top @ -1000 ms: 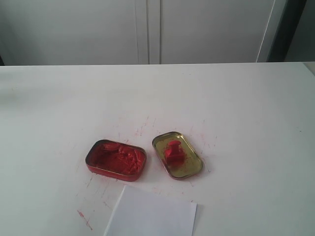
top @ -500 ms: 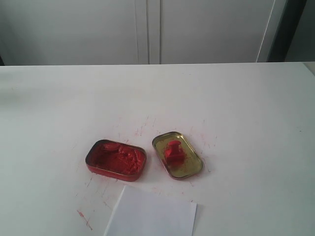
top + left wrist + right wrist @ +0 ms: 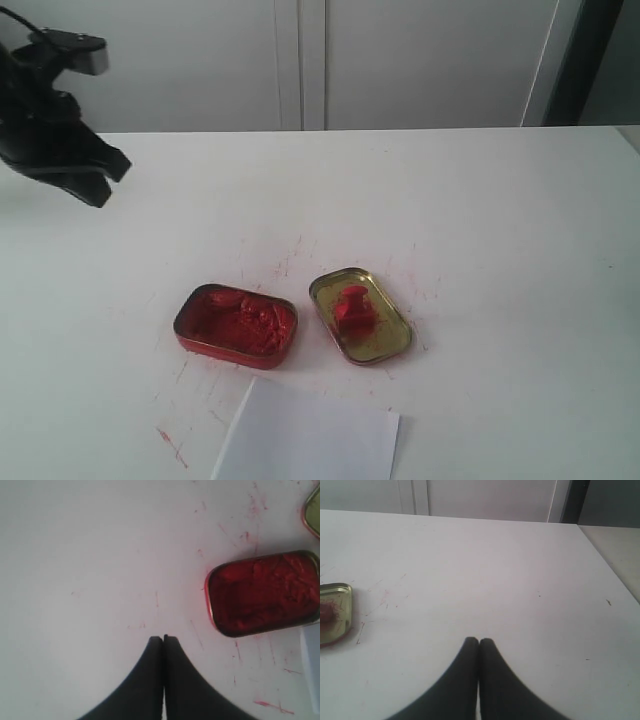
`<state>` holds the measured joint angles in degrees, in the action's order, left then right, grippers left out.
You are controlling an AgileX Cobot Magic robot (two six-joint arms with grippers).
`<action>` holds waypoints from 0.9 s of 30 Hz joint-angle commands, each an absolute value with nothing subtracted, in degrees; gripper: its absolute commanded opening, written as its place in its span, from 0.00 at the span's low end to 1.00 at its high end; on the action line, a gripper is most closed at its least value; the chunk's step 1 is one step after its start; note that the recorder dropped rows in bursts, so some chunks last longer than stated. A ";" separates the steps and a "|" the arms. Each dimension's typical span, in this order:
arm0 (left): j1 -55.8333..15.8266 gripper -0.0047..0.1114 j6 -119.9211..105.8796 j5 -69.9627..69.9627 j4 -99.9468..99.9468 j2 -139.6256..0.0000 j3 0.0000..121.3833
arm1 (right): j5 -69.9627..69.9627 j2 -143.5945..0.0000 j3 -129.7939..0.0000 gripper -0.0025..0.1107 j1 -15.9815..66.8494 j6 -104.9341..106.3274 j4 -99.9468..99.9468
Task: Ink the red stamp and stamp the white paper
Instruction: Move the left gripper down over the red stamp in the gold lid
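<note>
The small red stamp (image 3: pixel 351 306) lies inside the gold tin lid (image 3: pixel 386 343) near the table's middle. To its left sits the red ink tin (image 3: pixel 236 325), also in the left wrist view as the red ink tin (image 3: pixel 264 592). The white paper (image 3: pixel 308 436) lies at the front edge; no stamp mark shows on it. My left gripper (image 3: pixel 100 182) hovers at the far left, well above and away from the tins. In the left wrist view the left gripper (image 3: pixel 163 638) is shut and empty. The right gripper (image 3: pixel 479 641) is shut and empty over bare table, out of the exterior view.
The white tabletop (image 3: pixel 500 230) carries red ink smears around the tins. The gold lid's edge (image 3: pixel 335 625) shows in the right wrist view. Grey cabinet doors (image 3: pixel 300 60) stand behind the table. The table's right edge (image 3: pixel 607 560) lies near the right gripper.
The left arm has come into the exterior view at the upper left; it was out of sight before. The tins, stamp and paper have not moved.
</note>
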<state>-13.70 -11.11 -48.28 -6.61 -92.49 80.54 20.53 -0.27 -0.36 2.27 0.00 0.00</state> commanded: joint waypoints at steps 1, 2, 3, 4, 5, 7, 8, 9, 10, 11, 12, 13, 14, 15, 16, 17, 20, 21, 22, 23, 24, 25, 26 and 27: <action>-18.24 0.04 -11.72 -49.81 -7.45 -97.35 84.89 | 19.67 0.00 0.00 0.02 2.29 0.00 -0.35; -19.20 0.04 -12.06 -50.13 -7.33 -98.49 86.01 | 19.67 0.00 0.00 0.02 2.29 0.00 -0.35; -19.93 0.04 -12.33 -50.78 -7.33 -99.41 87.22 | 19.67 0.00 0.00 0.02 2.29 0.00 -0.35; -20.81 0.04 -12.32 -51.48 -7.33 -100.57 88.47 | 19.67 0.00 0.00 0.02 2.29 0.00 -0.35; -21.59 0.04 -12.45 -52.10 -7.33 -101.68 89.72 | 19.67 0.00 0.00 0.02 2.29 0.00 -0.35; -23.12 0.04 -12.46 -53.35 -7.33 -103.76 92.15 | 19.67 0.00 0.00 0.02 2.29 0.00 -0.35; -23.81 0.04 -12.59 -54.03 -7.22 -104.94 93.53 | 19.67 0.00 0.00 0.02 2.29 0.00 -0.35; -24.39 0.04 -12.89 -54.35 -7.22 -105.82 94.62 | 19.67 0.00 0.00 0.02 2.29 0.00 -0.35; -25.07 0.04 -13.05 -54.97 -7.22 -106.94 96.05 | 19.67 0.00 0.00 0.02 2.29 0.00 -0.35; -25.78 0.04 -13.51 -55.73 -7.22 -108.09 97.57 | 19.67 0.00 0.00 0.02 2.29 0.00 -0.35; -26.28 0.04 -13.78 -56.63 -7.22 -109.30 98.79 | 19.67 0.00 0.00 0.02 2.29 0.00 -0.35; -26.92 0.04 -13.78 -57.44 -7.22 -110.49 100.32 | 19.67 0.00 0.00 0.02 2.29 0.00 -0.35; -27.49 0.04 -14.03 -58.25 -7.22 -111.68 101.94 | 19.67 0.00 0.00 0.02 2.29 0.00 -0.35; -28.03 0.04 -14.13 -58.96 -7.07 -112.66 103.62 | 19.67 0.00 0.00 0.02 2.29 0.00 -0.35; -28.44 0.04 -14.17 -59.75 -6.91 -113.88 105.27 | 19.67 0.00 0.00 0.02 2.29 0.00 -0.35; -28.81 0.04 -14.17 -60.46 -6.80 -115.07 106.91 | 19.67 0.00 0.00 0.02 2.29 0.00 -0.35; -30.11 0.04 -15.40 -63.44 -6.80 -118.36 111.43 | 19.67 0.00 0.00 0.02 2.29 0.00 -0.35; -30.47 0.04 -15.66 -64.76 -6.80 -119.47 113.05 | 19.67 0.00 0.00 0.02 2.29 0.00 -0.35; -30.86 0.04 -16.37 -65.79 -6.80 -120.51 114.26 | 19.67 0.00 0.00 0.02 2.29 0.00 -0.35; -31.38 0.04 -16.94 -66.93 -6.80 -121.46 115.78 | 19.67 0.00 0.00 0.02 2.29 0.00 -0.35; -31.81 0.04 -17.07 -67.97 -6.80 -122.37 117.34 | 19.67 0.00 0.00 0.02 2.29 0.00 -0.35; -32.36 0.04 -17.81 -68.84 -6.80 -123.01 118.72 | 19.67 0.00 0.00 0.02 2.29 0.00 -0.35; -32.94 0.04 -18.21 -68.97 -6.80 -123.62 119.81 | 19.67 0.00 0.00 0.02 2.29 0.00 -0.35; -33.55 0.04 -18.83 -68.84 -6.97 -124.10 120.66 | 19.67 0.00 0.00 0.02 2.29 0.00 -0.35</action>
<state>-31.89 -17.17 -64.62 -6.30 -123.01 117.83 20.53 -0.27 -0.36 2.27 0.00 0.00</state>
